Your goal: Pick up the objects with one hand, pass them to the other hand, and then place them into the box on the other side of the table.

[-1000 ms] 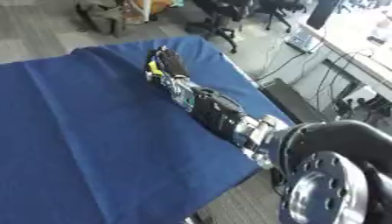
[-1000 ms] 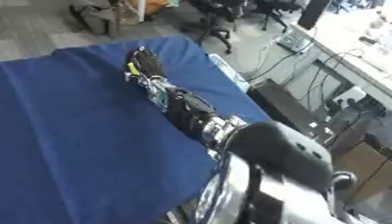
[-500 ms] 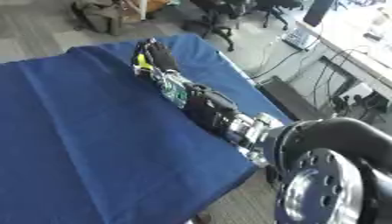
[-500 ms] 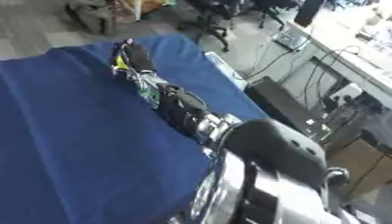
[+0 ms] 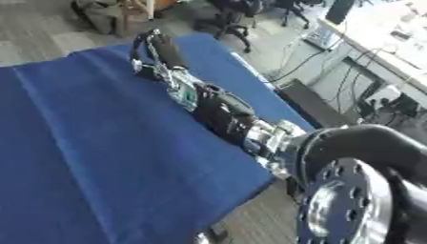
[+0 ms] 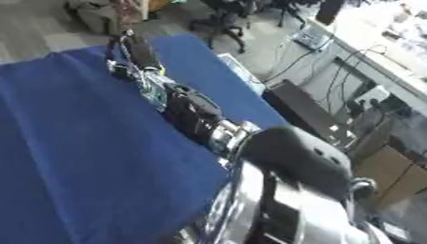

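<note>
My right arm point(image 5: 221, 112) stretches from the lower right across the blue table point(image 5: 75, 143) toward its far end. The right hand point(image 5: 156, 47) hovers near the table's far edge, dark and blurred, so I cannot make out its state or anything in it. The same hand shows in the right eye view as the right hand point(image 6: 133, 50). No box and no loose object shows on the cloth. My left hand is out of sight.
The table's right edge point(image 5: 267, 100) runs close beside my arm, with bare floor below. Beyond the far edge lie a bag point(image 5: 100, 12) and office chairs point(image 5: 242, 14). Desks with cables point(image 5: 367, 71) stand at the right.
The whole picture has shifted, so the head has moved. My right arm has reached a little farther toward the far edge. The yellow spot seen at the hand before now barely shows.
</note>
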You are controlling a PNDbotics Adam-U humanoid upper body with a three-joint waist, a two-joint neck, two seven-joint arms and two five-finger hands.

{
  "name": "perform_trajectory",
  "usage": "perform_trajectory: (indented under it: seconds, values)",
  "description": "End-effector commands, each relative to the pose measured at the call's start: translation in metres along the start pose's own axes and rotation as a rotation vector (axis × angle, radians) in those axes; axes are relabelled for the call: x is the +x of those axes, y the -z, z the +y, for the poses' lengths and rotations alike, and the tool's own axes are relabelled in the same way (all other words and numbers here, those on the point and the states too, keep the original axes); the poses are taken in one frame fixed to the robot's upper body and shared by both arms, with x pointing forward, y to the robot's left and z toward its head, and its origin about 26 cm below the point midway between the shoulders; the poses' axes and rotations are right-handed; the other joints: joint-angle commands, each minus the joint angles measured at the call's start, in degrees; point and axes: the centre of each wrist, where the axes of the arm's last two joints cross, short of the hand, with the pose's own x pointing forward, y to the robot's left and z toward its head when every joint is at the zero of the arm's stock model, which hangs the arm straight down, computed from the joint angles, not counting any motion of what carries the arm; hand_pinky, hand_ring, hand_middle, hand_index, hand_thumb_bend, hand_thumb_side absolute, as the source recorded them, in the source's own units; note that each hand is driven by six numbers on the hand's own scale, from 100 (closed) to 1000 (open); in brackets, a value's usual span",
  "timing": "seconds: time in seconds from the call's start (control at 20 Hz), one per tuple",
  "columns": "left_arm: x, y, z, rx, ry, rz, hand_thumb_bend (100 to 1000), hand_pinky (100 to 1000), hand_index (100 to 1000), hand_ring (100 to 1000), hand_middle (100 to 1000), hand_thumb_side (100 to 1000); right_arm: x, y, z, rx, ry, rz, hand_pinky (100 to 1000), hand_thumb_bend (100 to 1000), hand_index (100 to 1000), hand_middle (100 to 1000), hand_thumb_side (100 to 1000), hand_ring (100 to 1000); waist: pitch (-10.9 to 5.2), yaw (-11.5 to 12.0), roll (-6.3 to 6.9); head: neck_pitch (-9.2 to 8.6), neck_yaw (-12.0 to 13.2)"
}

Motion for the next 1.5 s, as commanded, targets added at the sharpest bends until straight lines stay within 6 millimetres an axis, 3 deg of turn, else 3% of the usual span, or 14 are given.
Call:
perform_trajectory:
  seconds: [0.05, 0.1, 0.15, 0.2, 0.35, 0.95, 1.25, 1.5]
  values:
    - [0.007, 0.002, 0.001, 0.003, 0.004, -0.023, 987, 817, 808, 603, 624, 627, -0.009, 0.010, -0.018, -0.018, -0.056, 0.005, 791, 100, 851, 773, 100, 773, -1.24, -0.27, 0.32, 0.36, -0.32]
    - [0.006, 0.001, 0.002, 0.003, 0.005, -0.020, 986, 817, 808, 603, 624, 628, -0.016, 0.007, -0.018, 0.007, -0.081, 0.037, 864, 100, 915, 859, 125, 848, -1.27, -0.35, 0.30, 0.45, -0.28]
    - [0.006, 0.001, 0.002, 0.004, 0.006, -0.018, 985, 817, 808, 603, 623, 628, -0.022, 0.004, -0.017, 0.035, -0.104, 0.068, 918, 100, 951, 925, 296, 914, -1.29, -0.43, 0.28, 0.52, -0.24]
    - [0.006, 0.000, 0.002, 0.005, 0.006, -0.015, 984, 817, 808, 603, 623, 629, -0.029, 0.001, -0.018, 0.063, -0.124, 0.101, 943, 100, 965, 952, 398, 938, -1.31, -0.54, 0.26, 0.59, -0.19]
    - [0.005, -0.001, 0.002, 0.006, 0.008, -0.007, 983, 818, 809, 603, 623, 631, -0.045, -0.006, -0.020, 0.102, -0.154, 0.193, 970, 100, 976, 972, 543, 959, -1.36, -0.90, 0.20, 0.78, 0.01]
    - [0.005, -0.001, 0.002, -0.002, 0.018, -0.006, 979, 818, 810, 616, 624, 633, -0.079, -0.036, -0.009, 0.199, -0.125, 0.393, 921, 100, 971, 946, 777, 924, -0.98, -1.04, -0.10, 0.80, -0.13]
    - [0.005, -0.001, 0.002, -0.006, 0.021, -0.007, 979, 818, 810, 617, 624, 633, -0.074, -0.033, -0.008, 0.208, -0.073, 0.376, 899, 100, 968, 933, 837, 902, -0.86, -0.96, -0.19, 0.92, -0.25]
    - [0.005, -0.001, 0.002, -0.004, 0.020, -0.003, 980, 818, 811, 617, 625, 633, -0.063, -0.020, -0.016, 0.157, -0.034, 0.330, 897, 100, 964, 928, 823, 897, -0.94, -1.03, -0.18, 1.02, -0.27]
